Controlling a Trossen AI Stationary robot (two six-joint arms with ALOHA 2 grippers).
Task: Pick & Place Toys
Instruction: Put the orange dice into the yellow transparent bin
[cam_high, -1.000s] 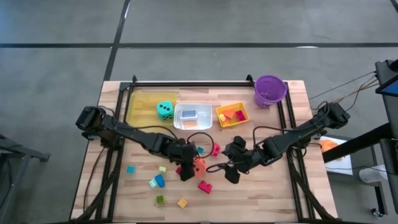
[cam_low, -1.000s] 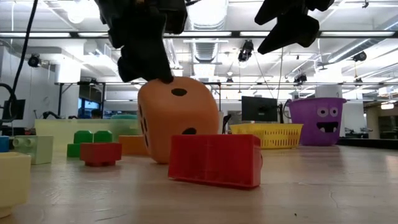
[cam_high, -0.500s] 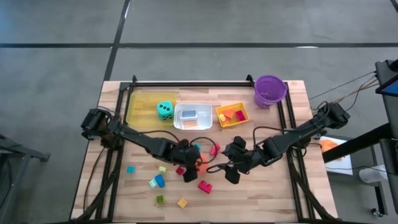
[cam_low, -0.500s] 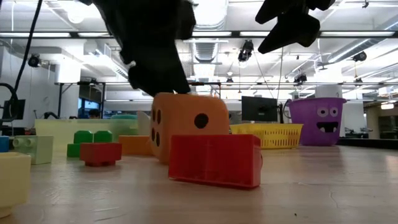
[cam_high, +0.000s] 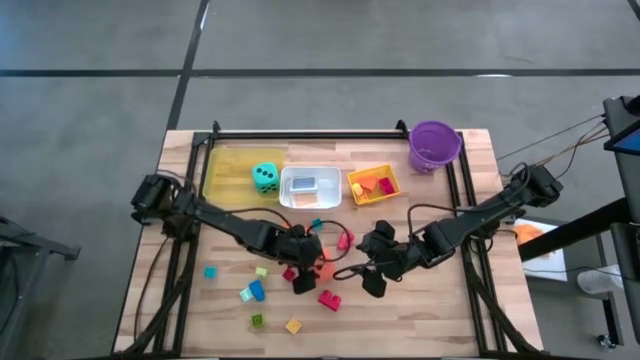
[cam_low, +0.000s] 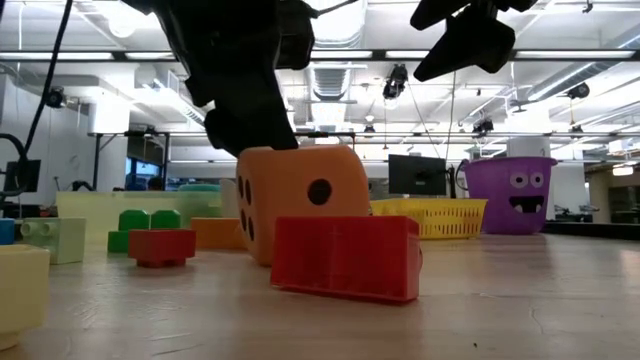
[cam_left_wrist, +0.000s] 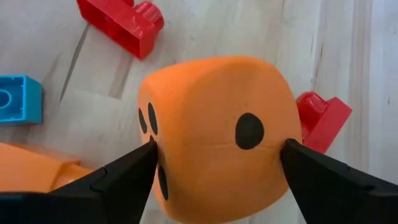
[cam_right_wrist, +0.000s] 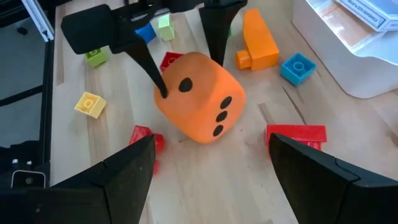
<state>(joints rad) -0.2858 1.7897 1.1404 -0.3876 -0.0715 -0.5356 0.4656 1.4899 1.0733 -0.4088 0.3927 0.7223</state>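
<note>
Barely begun: left gripper (cam_left_wrist: 214, 162) open around the orange die (cam_left_wrist: 214, 134) at mid-table, right gripper (cam_right_wrist: 208, 158) spread empty nearby, teal die (cam_high: 265, 177) in the yellow tray (cam_high: 225, 165), loose blocks (cam_high: 250, 292) left.

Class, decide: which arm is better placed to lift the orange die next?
Left. Its tool already straddles the orange die, a finger on each side; the right tool hangs open and apart.

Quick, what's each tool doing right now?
Left tool: open around the orange die.
Right tool: open, holding nothing, hovering near the die.
</note>
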